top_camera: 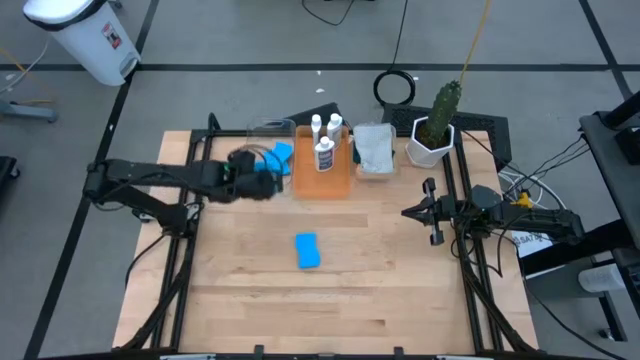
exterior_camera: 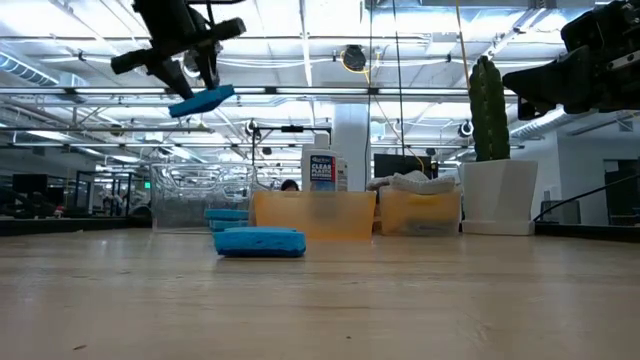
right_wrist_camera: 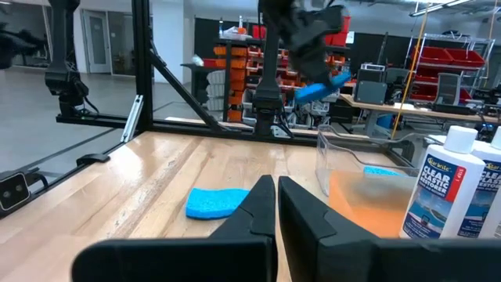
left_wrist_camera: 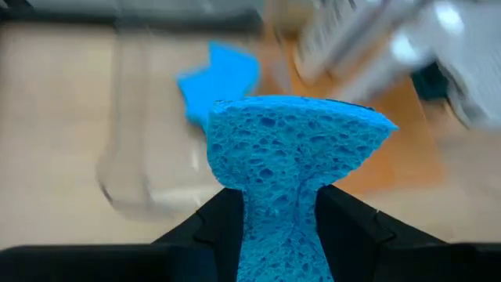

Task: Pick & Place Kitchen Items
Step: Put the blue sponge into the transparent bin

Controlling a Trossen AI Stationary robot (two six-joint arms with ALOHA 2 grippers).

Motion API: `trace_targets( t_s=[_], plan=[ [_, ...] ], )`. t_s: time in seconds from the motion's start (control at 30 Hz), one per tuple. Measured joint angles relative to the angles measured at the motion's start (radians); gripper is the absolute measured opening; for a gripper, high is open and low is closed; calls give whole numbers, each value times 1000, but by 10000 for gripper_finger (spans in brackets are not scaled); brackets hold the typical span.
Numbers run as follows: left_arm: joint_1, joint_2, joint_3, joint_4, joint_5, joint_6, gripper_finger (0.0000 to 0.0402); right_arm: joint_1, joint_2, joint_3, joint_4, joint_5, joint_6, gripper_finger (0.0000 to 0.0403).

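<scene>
Left wrist view: left end effector [left_wrist_camera: 278, 227] clamped on porous blue sponge [left_wrist_camera: 293, 157], pinched waist; right end effector [right_wrist_camera: 275, 196] together

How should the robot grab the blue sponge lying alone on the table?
Probably from straight above. The blue sponge lies flat on the bare wooden table, with nothing close around it. Closing the fingers across its narrow sides, near the middle, looks easiest, since its long sides are free.

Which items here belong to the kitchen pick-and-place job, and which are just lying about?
Job items: sponge held by left gripper; sponge on table; sponge in clear bin; bottles; cloths.
Lying about: cactus pot; trash can.
</scene>
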Motion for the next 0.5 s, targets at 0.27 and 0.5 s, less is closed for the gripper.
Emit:
trace_targets(
  t_s=[0.27, 0.5],
  plan=[
    [250, 27, 0, 156, -47, 296, 147, 0, 0, 0, 0, 0, 0, 0],
    [416, 121, 0, 304, 61, 497, 147, 0, 0, 0, 0, 0, 0, 0]
  ],
)
